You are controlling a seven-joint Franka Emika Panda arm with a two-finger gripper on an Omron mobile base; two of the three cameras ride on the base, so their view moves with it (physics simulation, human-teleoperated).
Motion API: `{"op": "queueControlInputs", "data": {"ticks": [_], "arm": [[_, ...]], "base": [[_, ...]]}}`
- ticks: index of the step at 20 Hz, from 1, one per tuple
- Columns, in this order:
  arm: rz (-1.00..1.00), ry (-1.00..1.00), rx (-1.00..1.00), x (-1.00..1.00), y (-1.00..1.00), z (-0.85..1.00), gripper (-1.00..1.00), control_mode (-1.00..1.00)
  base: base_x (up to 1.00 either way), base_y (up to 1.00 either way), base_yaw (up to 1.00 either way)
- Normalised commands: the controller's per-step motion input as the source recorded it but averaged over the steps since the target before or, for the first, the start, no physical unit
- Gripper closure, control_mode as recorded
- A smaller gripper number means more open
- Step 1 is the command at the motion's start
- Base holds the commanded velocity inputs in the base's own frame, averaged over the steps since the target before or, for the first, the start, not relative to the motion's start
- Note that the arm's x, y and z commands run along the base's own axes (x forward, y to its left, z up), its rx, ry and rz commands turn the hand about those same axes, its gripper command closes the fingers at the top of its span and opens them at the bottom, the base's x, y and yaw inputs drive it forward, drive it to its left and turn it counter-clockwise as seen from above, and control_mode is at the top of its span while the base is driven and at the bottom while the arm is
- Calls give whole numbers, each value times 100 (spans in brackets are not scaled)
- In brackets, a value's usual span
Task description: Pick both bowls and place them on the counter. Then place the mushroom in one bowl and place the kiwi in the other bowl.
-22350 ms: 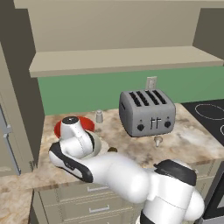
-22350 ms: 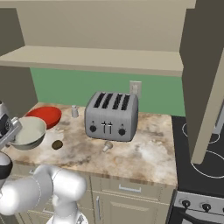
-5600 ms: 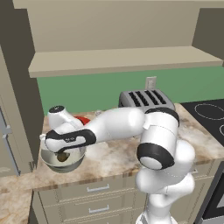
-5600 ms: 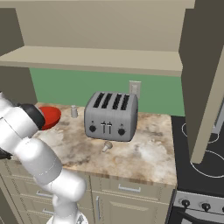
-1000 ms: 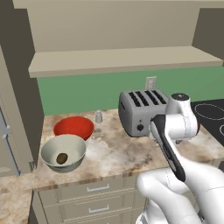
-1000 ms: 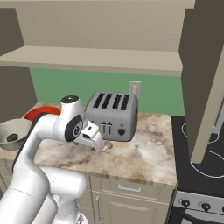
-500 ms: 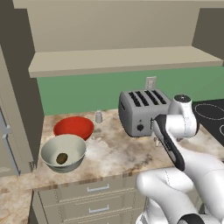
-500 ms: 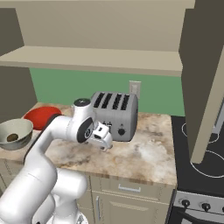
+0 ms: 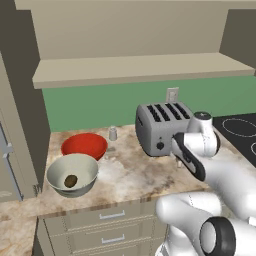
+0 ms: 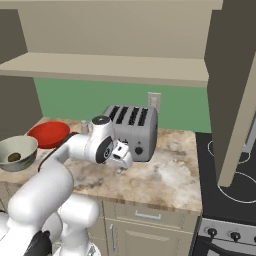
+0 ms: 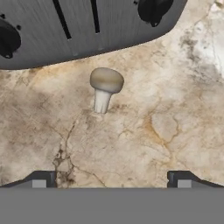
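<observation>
1. The gripper (image 11: 111,177) shows at the bottom of the hand view, its two dark finger tips spread wide to the lower left and lower right with nothing between them but bare stone.
2. The mushroom (image 11: 105,88) lies on its side in the upper middle of the hand view, cap toward the top and stem pointing down the frame, just beside the front face of the grey toaster (image 11: 78,26) that spans the top edge.
3. In the left base view the toaster (image 9: 162,126) stands at centre right on the counter (image 9: 130,175), with the arm's white hand low in front of it.
4. The red bowl (image 9: 84,145) sits left of centre in that view, against the green back wall side of the counter.
5. The silvery-grey bowl (image 9: 73,174) stands just in front of the red one, rims close or touching, nearer the counter's edge.
6. The kiwi (image 9: 70,180) lies inside the silvery-grey bowl, on its cream floor.
7. A small grey shaker (image 9: 113,133) stands between the red bowl and the toaster, near the wall.
8. In the right base view both bowls are at the left edge, well apart from the mushroom's place by the toaster (image 10: 131,124).
</observation>
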Motion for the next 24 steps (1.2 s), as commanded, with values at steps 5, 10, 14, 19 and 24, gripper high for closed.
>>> {"op": "queueControlInputs", "data": {"ticks": [5, 10, 14, 19, 24], "arm": [[0, 0, 0, 23, -10, -22, -100, -100], [0, 0, 0, 20, -6, -20, -100, -100], [0, 0, 0, 11, -3, -20, -100, -100], [0, 0, 0, 9, 0, -17, -100, -100], [0, 0, 0, 10, 0, -15, -100, -100]], "base": [[0, 0, 0], [0, 0, 0], [0, 0, 0], [0, 0, 0], [0, 0, 0]]}}
